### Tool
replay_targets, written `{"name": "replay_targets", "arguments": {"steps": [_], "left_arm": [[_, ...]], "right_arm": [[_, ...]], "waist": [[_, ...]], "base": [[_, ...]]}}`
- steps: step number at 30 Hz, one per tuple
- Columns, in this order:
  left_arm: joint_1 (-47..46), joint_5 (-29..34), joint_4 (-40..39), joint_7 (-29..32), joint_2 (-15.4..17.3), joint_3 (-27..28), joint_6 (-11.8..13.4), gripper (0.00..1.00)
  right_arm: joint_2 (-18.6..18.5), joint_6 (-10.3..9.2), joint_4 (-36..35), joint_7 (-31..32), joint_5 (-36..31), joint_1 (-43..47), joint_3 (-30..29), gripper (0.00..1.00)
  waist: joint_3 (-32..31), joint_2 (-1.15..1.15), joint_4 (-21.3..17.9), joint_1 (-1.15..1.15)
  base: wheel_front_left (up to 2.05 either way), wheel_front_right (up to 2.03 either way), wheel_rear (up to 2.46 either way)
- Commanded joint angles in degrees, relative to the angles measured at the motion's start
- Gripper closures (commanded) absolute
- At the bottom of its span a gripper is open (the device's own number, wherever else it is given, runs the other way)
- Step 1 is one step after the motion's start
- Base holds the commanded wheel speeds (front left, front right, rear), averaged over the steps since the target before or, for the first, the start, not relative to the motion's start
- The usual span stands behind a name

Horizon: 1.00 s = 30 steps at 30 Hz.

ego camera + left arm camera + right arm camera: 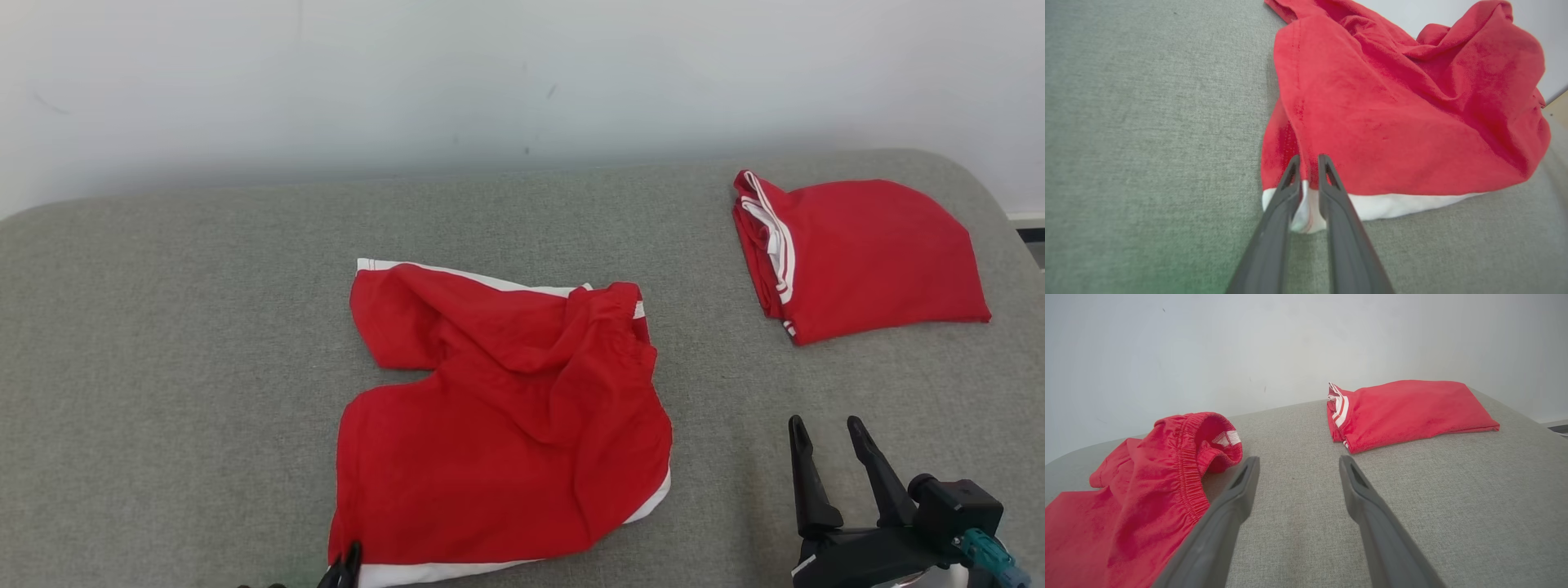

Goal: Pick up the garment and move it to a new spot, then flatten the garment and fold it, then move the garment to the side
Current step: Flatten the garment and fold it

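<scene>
Two red garments share one grey cushion (pixel 163 327); this entry concerns the loose one.

1. Landmark: folded garment (pixel 865 253), red with white stripes, a flat packet against the pale wall (pixel 490 82). All places below are reckoned from it.

2. Task's thing: red shorts (pixel 506 425), unfolded and rumpled. They lie left of the folded garment, nearer the robot and well apart from it. The long axis runs from the elastic waistband (pixel 1190 473), the end closest to the folded garment, to the leg hems, the end farthest from it.

3. Left gripper (pixel 1308 157): sits at the hem corner farthest from the folded garment. The fingers are drawn close together with white side stripe bunched between them, so by the look of it they are clamped on the shorts. The rest of the cloth stretches away ahead of the fingertips, toward the folded garment.

4. Right gripper (pixel 824 425): sits on the robot's side of the folded garment, roughly in line with it. The fingers are spread wide over bare cushion and hold nothing. The shorts lie to its left, with the waistband just beside it.

Judgement: the coming move turns on the hem-to-waistband axis. The left arm has one hem corner, and the other hem corner is also nearer the left arm. A lift by one corner alone would likely let the cloth trail.
</scene>
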Motion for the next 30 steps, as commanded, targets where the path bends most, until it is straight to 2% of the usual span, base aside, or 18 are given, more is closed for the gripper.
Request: {"name": "replay_targets", "arguments": {"steps": [1,11,19,21,22,30], "left_arm": [[-0.29,0.01,-0.04,-0.26,0.16,0.04,-0.22,1.0],[2.71,1.72,-8.56,-0.26,0.51,6.3,1.5,1.0],[4.5,2.4,-9.03,-0.26,0.39,7.82,1.14,1.0],[4.42,2.44,-8.86,-0.26,0.36,7.96,1.01,0.53],[4.31,2.38,-9.09,-0.26,0.33,8.19,1.0,0.0],[5.77,3.22,-15.46,-0.26,0.13,10.33,2.08,0.0]], "right_arm": [[-0.2,-0.04,-0.02,-0.08,-0.46,0.03,-0.01,0.0],[0.19,-0.04,0.56,-0.28,-0.45,0.47,-0.25,0.0],[0.11,-0.04,1.34,-0.31,-0.18,-0.3,0.24,0.0],[0.01,-0.04,1.48,-0.35,-0.09,-0.39,0.29,0.0],[-0.08,-0.04,1.52,-0.4,-0.05,-0.43,0.27,0.0],[-0.3,-0.04,1.33,-1.26,0.06,-0.61,0.58,0.0]], "waist": [[-0.05,0.0,0.34,0.0],[-0.23,0.0,3.93,0.0],[-0.14,0.0,5.25,0.0],[-0.15,0.0,5.3,0.0],[-0.16,0.0,5.31,0.0],[-0.93,0.0,5.47,0.0]], "base": [[0.0,0.0,0.0],[0.0,0.0,0.0],[0.0,0.0,0.0],[0.0,0.0,0.0],[0.0,0.0,0.0],[0.0,0.0,0.0]]}}
